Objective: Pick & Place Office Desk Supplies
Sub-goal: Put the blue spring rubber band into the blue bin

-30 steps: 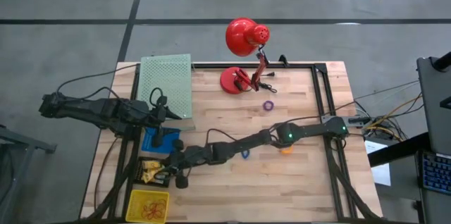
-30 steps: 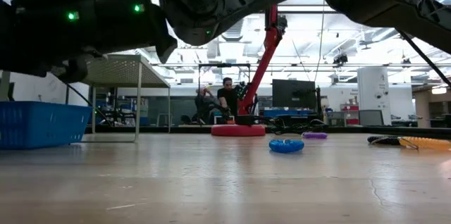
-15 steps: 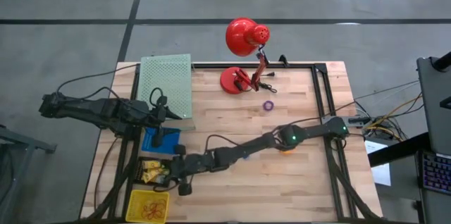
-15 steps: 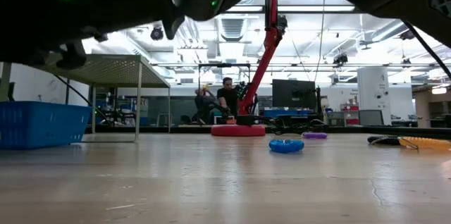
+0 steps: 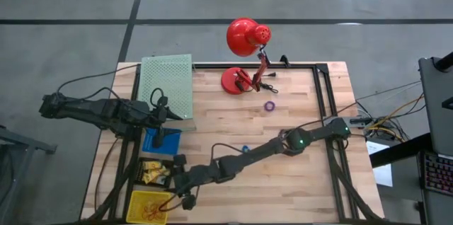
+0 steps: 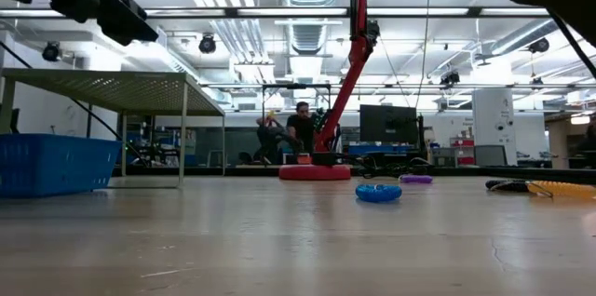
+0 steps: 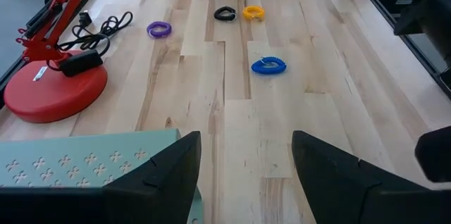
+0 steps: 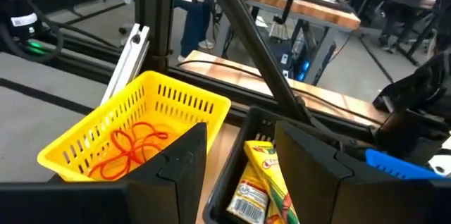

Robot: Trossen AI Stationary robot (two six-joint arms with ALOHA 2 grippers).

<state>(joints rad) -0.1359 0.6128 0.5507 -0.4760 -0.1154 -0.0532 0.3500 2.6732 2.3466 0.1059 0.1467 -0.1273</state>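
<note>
Red rubber bands [image 8: 130,148] lie tangled in the yellow basket [image 8: 184,102] at the table's near left corner, just beyond the right gripper [image 8: 236,157], whose fingers stand spread and empty over a black bin holding a crayon box [image 8: 264,185]. Well apart on the bare wood sit the blue ring [image 7: 268,65], purple ring [image 7: 159,29], black ring [image 7: 224,13] and orange ring [image 7: 253,13]. The left gripper [image 7: 243,175] waits, spread, beside the green perforated panel [image 5: 168,85].
</note>
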